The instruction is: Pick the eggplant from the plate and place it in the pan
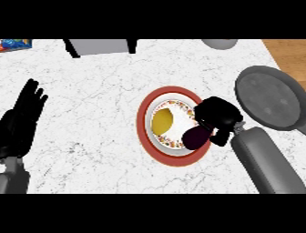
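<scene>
A red-rimmed plate point(157, 98) with a patterned inner ring lies in the middle of the counter, with a yellow, lemon-like object on its left part. The dark purple eggplant point(195, 137) rests on the plate's lower right part. My right hand point(216, 114) hangs over the plate's right edge, its fingers curled down round the eggplant's upper end. The grey pan point(272, 97) sits to the right of the plate, its handle pointing to the lower right. My left hand point(20, 119) stays open at the left, fingers up.
A grey box point(100, 46) stands at the counter's far edge. A blue packet point(16, 44) lies at the far left corner. A grey bowl point(220, 43) shows at the far right. Wooden floor borders both sides.
</scene>
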Motion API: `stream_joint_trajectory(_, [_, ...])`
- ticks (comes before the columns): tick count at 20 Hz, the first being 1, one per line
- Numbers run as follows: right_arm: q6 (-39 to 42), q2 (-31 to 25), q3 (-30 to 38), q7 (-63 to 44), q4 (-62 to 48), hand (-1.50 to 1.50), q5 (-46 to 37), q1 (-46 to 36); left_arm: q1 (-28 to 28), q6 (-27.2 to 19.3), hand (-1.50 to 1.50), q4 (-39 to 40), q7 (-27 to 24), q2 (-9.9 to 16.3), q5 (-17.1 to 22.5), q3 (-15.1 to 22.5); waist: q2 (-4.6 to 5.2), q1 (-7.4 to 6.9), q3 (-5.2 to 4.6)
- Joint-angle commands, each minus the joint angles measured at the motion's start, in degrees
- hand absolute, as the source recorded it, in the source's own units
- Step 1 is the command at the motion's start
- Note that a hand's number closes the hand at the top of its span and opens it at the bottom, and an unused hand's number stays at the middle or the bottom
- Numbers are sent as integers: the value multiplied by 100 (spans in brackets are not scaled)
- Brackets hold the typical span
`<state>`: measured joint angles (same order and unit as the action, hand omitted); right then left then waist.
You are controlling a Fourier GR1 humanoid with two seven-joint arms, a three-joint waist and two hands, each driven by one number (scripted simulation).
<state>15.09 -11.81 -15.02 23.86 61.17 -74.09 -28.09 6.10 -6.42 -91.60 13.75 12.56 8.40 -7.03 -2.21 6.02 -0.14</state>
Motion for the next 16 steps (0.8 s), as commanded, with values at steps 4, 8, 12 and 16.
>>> stream_joint_trajectory(4, [-694,-252,847,-934,2394,150,336,914,-263,-45,0,-40,-113,11,-80,-54,-28,144,-2])
stream_joint_trajectory(8, [-317,-283,1064,-1366,4097,150,538,1386,-288,-30,0,-244,-59,-94,-45,64,12,0,-1])
stream_joint_trajectory(12, [728,-389,1315,-1960,5870,150,838,2072,-239,204,0,-207,-131,88,82,-58,98,-200,-1])
stream_joint_trajectory(16, [1197,-364,2088,-2284,6689,150,1364,2389,45,52,0,-364,126,-180,-80,311,190,-475,13])
